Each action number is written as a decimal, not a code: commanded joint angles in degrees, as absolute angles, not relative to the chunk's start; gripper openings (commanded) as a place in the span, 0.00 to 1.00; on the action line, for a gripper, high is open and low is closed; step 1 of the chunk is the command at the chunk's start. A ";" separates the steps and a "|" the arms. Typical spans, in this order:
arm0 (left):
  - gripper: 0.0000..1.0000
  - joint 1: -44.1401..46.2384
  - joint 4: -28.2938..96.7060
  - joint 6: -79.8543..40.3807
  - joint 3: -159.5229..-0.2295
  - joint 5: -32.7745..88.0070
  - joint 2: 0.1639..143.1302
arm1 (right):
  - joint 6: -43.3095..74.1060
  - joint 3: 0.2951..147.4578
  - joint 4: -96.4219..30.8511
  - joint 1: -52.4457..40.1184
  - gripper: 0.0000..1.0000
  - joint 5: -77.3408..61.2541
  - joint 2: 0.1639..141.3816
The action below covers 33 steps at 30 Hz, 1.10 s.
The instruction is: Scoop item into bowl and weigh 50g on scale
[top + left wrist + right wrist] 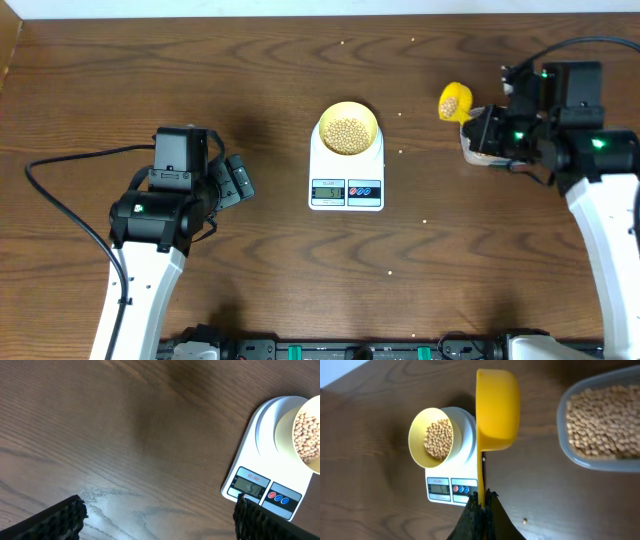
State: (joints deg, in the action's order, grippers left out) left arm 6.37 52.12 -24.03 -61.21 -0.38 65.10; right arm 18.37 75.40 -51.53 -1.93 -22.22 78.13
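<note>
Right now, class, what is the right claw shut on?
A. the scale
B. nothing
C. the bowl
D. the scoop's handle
D: the right claw pinches the yellow scoop by its handle; the bowl sits apart on the scale.

Matt wood-grain table [200,70]; smooth plastic bowl [349,113], scale [346,190]; glossy scoop [497,410]
</note>
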 commanded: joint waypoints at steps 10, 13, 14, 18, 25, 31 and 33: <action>0.96 6.02 52.27 -24.10 -61.82 -1.37 65.17 | 24.49 75.26 -58.06 3.16 0.01 -20.93 75.57; 0.96 6.02 52.27 -24.10 -61.82 -1.34 65.17 | 24.84 75.26 -58.85 5.54 0.01 -20.95 75.59; 0.96 6.02 52.27 -24.10 -61.82 -1.37 65.17 | 24.84 75.26 -59.09 6.33 0.01 -20.95 75.57; 0.96 6.02 52.27 -24.10 -61.82 -1.37 65.17 | 24.84 75.24 -60.23 9.37 0.01 -20.93 75.66; 0.96 6.02 52.27 -24.10 -61.82 -1.37 65.17 | 24.91 75.22 -60.49 11.75 0.02 -16.64 76.58; 0.96 6.02 52.27 -24.10 -61.82 -1.37 65.17 | 26.11 75.20 -60.55 11.73 0.02 -11.94 79.83; 0.96 6.02 52.27 -24.10 -61.82 -1.37 65.17 | 26.04 75.20 -60.53 11.64 0.01 -11.92 81.54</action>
State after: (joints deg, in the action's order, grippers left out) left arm 6.37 52.14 -24.03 -61.21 -0.38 65.10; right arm 25.23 75.37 -60.55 11.51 -14.22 79.29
